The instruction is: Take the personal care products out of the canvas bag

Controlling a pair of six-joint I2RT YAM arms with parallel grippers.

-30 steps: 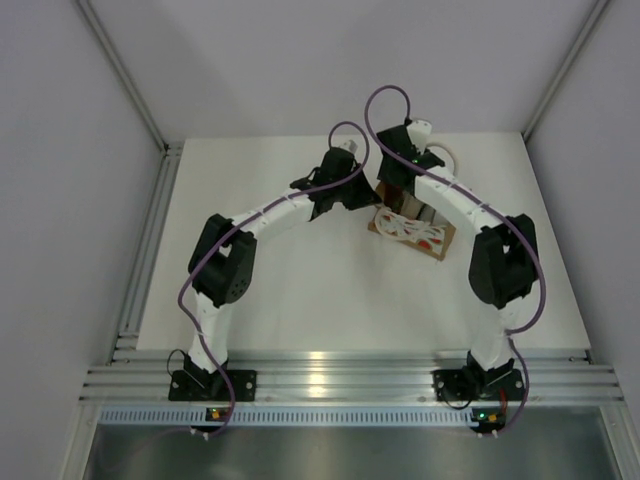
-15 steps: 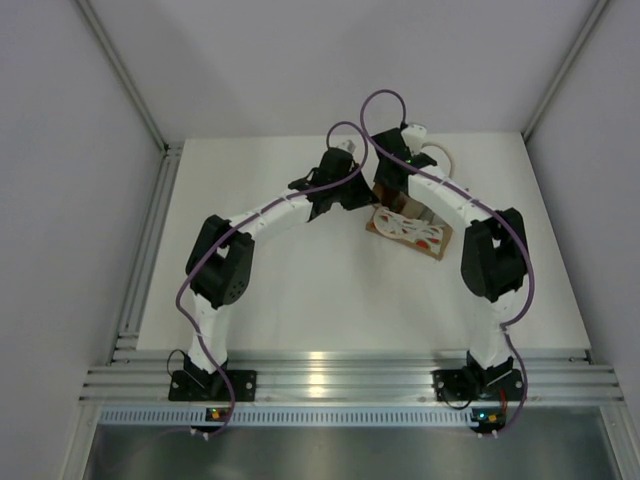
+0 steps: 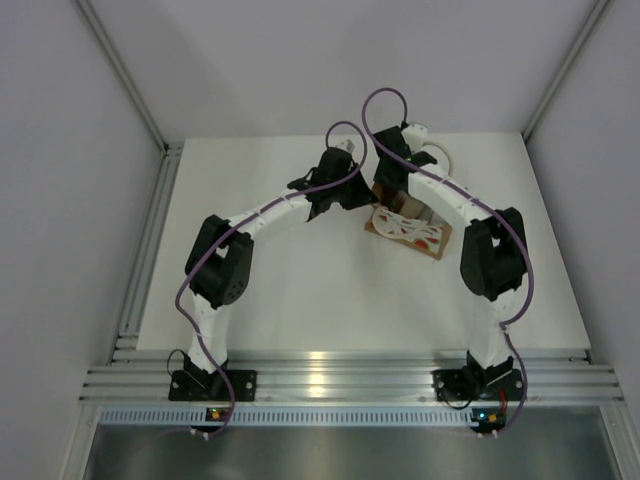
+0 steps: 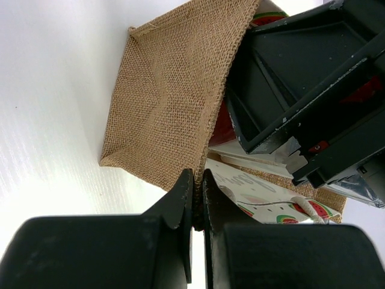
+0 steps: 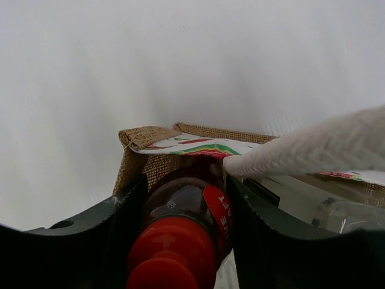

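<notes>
**Inside the canvas bag [image 4: 162,102]: red bottle [image 5: 180,223] in my right claw [image 5: 183,194]**

My right claw presses both sides of the red bottle, cap toward the camera, its lower body hidden by burlap. My left claw [image 4: 197,201] pinches the bag's rim. Beyond the cream rope handle [image 5: 313,144], the contents blur.
</notes>
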